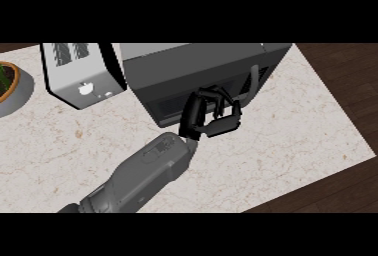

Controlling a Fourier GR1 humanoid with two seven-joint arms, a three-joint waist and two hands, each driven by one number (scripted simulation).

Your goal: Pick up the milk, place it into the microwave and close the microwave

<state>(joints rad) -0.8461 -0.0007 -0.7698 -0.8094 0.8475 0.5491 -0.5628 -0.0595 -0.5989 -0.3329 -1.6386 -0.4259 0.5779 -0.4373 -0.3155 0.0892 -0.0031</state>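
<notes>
Your left hand, fingers curled and holding nothing visible, rests against the microwave door near the counter's far edge; no milk shows.

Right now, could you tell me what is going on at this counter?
One grey forearm reaches in from the lower edge, and its black hand, fingers curled, is up against the front of the microwave, whose door looks shut. It is the left arm, and no other hand shows. No milk is visible; it may be inside or hidden. A toaster stands to the microwave's left, and a potted plant shows at the far left of the counter.
</notes>
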